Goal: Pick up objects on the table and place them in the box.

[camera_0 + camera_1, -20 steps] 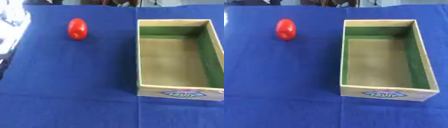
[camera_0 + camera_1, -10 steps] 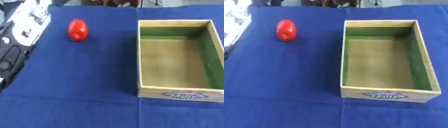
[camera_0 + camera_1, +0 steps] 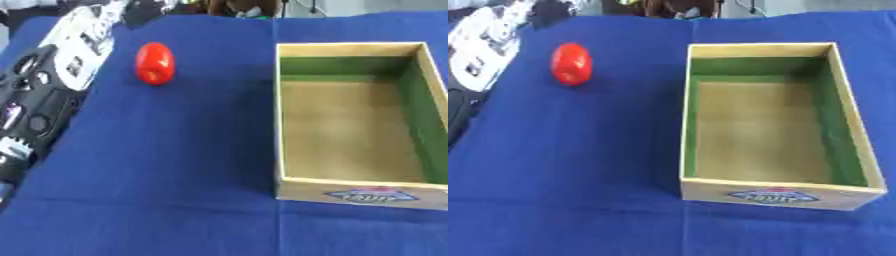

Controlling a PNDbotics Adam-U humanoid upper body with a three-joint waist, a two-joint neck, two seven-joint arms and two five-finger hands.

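A red egg-shaped object [image 3: 155, 63] lies on the blue tablecloth [image 3: 175, 175] at the far left. To its right stands an open cardboard box [image 3: 689, 125] with green inner walls and nothing inside. My left arm [image 3: 61, 65], black with white and silver parts, comes in along the left edge and reaches toward the far side. The left hand [image 3: 140, 12] shows as a dark blurred shape just beyond the red object, a little above and left of it, not touching it. My right hand is out of sight.
The box has a printed label [image 3: 776, 196] on its near wall. Dark objects and a person's shape [image 3: 236, 7] sit past the table's far edge. Blue cloth spreads between the red object and the box.
My left arm has swung in from the left edge and stretched toward the far side, bringing the hand down beside the red object. The red object and box have not moved.
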